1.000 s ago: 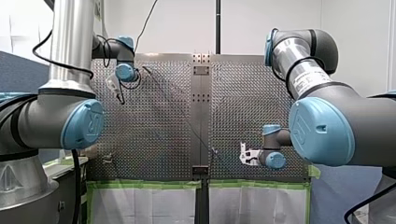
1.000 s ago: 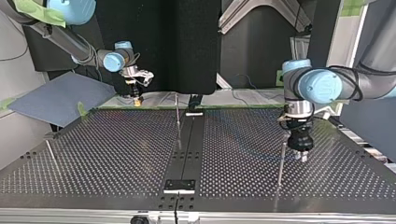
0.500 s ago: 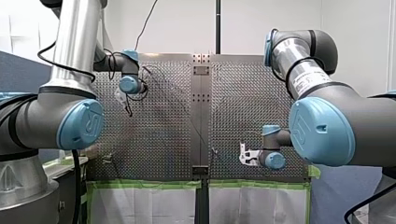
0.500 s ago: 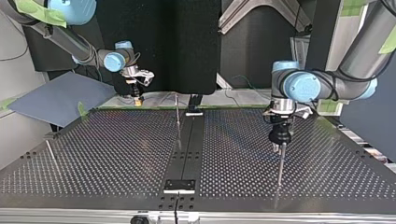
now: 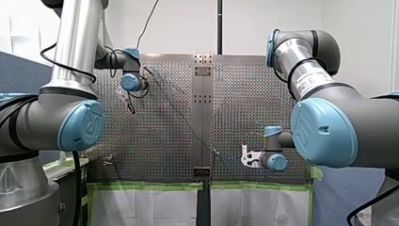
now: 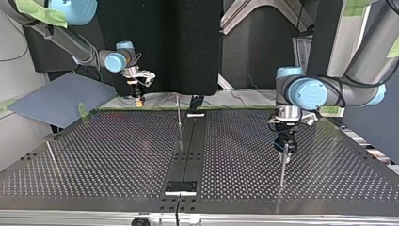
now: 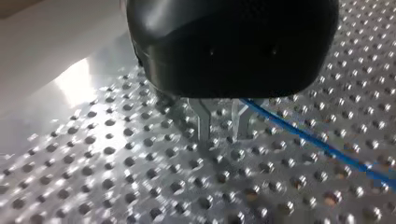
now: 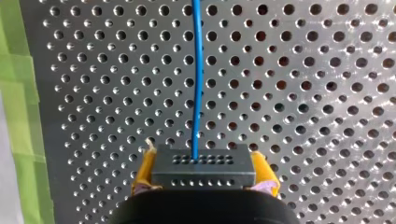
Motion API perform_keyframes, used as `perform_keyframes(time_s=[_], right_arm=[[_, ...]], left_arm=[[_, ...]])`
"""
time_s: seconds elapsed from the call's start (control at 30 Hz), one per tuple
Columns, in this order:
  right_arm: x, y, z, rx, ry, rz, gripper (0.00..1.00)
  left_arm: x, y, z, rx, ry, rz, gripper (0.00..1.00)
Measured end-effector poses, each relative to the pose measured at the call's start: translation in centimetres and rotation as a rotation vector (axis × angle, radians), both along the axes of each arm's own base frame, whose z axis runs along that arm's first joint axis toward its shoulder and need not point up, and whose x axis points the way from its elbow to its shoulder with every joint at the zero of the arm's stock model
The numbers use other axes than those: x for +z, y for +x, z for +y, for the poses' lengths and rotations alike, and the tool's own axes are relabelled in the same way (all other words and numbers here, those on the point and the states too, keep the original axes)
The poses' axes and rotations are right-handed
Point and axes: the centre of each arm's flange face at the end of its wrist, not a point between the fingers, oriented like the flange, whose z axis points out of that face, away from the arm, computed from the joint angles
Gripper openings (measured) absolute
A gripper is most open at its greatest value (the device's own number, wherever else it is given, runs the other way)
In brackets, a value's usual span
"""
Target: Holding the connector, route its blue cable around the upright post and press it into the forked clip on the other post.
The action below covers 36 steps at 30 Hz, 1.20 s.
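My right gripper [image 8: 203,158] has yellow pads and is shut on the grey connector [image 8: 204,170]. The blue cable [image 8: 197,70] runs straight ahead from the connector over the perforated table. In the top view this gripper [image 6: 137,100] hangs at the back left. My left gripper [image 6: 285,153] stands right behind the top of a thin upright post [image 6: 282,172]. In the left wrist view its metal fingers [image 7: 201,122] stand a narrow gap apart, just above the table, so my left gripper [image 7: 220,136] is open. The blue cable [image 7: 322,144] leaves from beside one finger.
A second thin post [image 6: 179,117] stands by the dark middle strip [image 6: 188,155]. A third post [image 6: 51,155] leans near the top view's left edge. Green tape [image 8: 18,93] lines the table edge beside the right gripper.
My left gripper has moved a short way near the post and now sits behind its top. The right arm has not moved.
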Motion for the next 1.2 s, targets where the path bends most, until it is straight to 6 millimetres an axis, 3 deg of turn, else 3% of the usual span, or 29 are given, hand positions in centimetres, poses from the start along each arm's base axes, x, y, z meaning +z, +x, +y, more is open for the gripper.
perform_keyframes(time_s=[0.47,0.77,1.03,1.2], right_arm=[[-0.1,0.1,0.1,0.002,0.000,0.000,0.09],[-0.1,0.3,0.1,0.006,-0.004,-0.002,0.09],[-0.2,0.4,0.1,0.006,-0.008,-0.005,0.09],[-0.2,0.4,0.2,0.007,-0.008,-0.006,0.09]], left_arm=[[0.0,0.0,0.9,0.071,0.046,0.040,0.25],[-1.1,1.5,0.4,0.104,0.111,0.109,0.25],[-0.7,2.1,0.5,0.129,0.165,0.157,0.25],[-1.0,1.6,0.6,0.144,0.177,0.200,0.37]])
